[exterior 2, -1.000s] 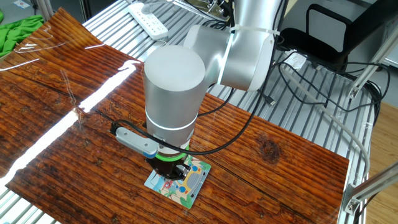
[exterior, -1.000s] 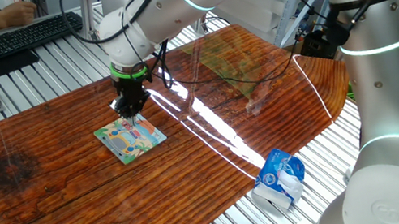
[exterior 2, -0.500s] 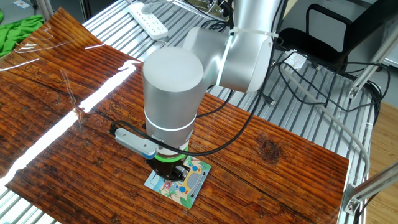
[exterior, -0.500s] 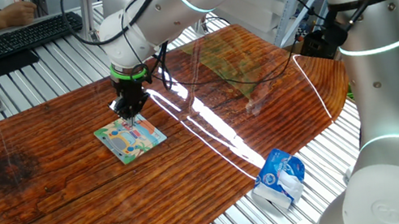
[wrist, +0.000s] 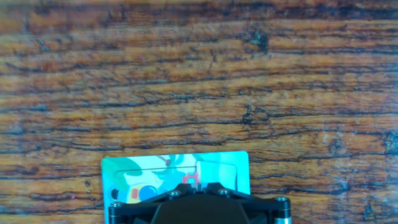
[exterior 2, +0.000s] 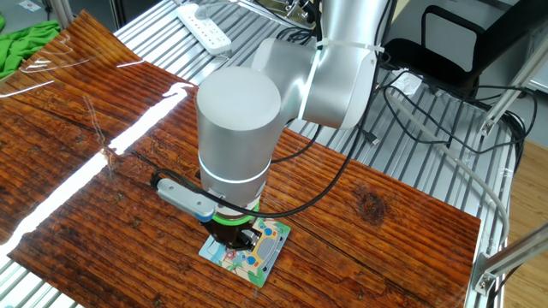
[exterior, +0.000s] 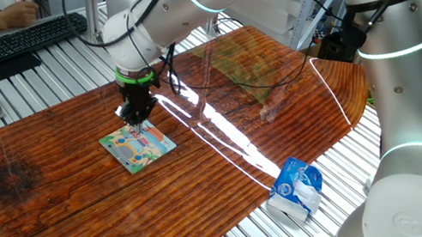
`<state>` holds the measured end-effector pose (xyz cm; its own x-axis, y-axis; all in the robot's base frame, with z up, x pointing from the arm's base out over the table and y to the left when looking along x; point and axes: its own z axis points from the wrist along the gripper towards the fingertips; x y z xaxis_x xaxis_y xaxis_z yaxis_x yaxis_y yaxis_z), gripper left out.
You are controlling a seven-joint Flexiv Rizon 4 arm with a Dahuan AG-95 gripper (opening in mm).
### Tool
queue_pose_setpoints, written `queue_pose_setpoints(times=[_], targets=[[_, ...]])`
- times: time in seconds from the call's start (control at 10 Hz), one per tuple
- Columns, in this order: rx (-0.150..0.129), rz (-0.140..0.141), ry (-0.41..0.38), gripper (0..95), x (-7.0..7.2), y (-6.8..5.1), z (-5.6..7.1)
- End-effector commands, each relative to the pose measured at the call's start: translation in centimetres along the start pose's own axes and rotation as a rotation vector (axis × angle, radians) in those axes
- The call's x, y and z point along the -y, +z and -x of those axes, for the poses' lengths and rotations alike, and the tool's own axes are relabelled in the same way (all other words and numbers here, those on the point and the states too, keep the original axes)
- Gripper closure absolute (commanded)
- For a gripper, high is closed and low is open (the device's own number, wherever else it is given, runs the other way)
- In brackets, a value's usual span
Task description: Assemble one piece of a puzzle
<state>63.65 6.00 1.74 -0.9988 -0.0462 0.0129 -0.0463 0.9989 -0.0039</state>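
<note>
The puzzle is a small square board with a teal border and a cartoon picture, lying flat on the wooden table. It also shows in the other fixed view and in the hand view. My gripper points straight down with its tips on the puzzle's far edge; it is also in the other fixed view. In the hand view the gripper has its fingers almost together with a thin pale sliver, the piece, pinched between them. Most of the piece is hidden.
A crumpled blue and white packet lies at the table's near right edge. Glare and a greenish reflection lie on the bare wood at the far right. A keyboard, a power strip and a green cloth sit off the table.
</note>
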Motion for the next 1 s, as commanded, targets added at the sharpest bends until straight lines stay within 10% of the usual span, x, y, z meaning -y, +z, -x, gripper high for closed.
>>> queue_pose_setpoints(times=[0.1, 1.0], targets=[[0.005, 0.002, 0.007, 95.0, 0.05, 0.12, 0.06], [0.012, 0.035, 0.066, 95.0, -0.75, 0.61, 0.4]])
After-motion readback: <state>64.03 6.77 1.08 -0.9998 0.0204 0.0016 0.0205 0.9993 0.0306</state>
